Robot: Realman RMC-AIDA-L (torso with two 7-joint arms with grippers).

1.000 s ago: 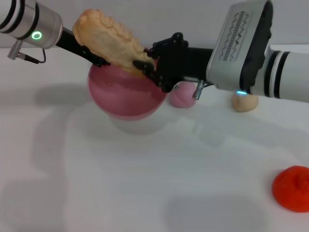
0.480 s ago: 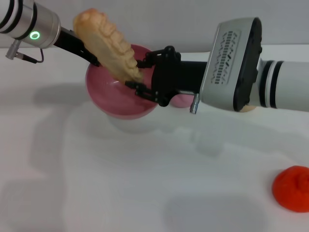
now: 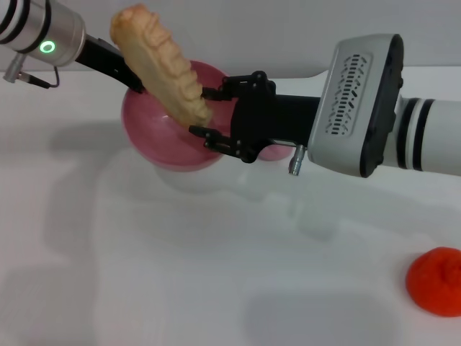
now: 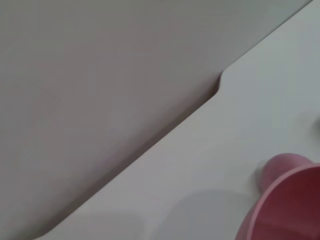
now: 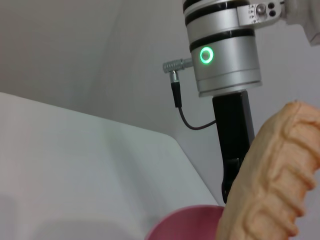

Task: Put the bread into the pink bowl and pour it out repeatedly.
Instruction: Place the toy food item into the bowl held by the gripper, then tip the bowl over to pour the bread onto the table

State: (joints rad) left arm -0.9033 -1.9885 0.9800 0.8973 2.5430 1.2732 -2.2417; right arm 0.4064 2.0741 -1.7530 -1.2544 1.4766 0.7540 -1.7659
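The bread (image 3: 160, 63), ridged and tan-orange, is tilted at my right gripper, which is opening at its lower end. Its lower end dips over the rim into the pink bowl (image 3: 162, 133). My right gripper (image 3: 209, 115) reaches in from the right with its fingers at the bowl's right rim, and my left gripper holds the bowl tilted, off the white table (image 3: 180, 274), with a shadow under it. The right wrist view shows the bread (image 5: 270, 175), the bowl's rim (image 5: 190, 225) and the left arm's wrist (image 5: 225, 50). The left wrist view shows the bowl's edge (image 4: 290, 210).
An orange-red crinkly blob (image 3: 434, 281) lies at the front right. A small pink peach-like fruit (image 3: 271, 153) peeks out behind my right gripper and also shows in the left wrist view (image 4: 282, 167). The table's far edge meets a grey wall (image 4: 100, 75).
The bread has tipped steeper and its lower end has gone down into the bowl. My right gripper and the bowl have shifted left. The right arm now hides the small beige lump.
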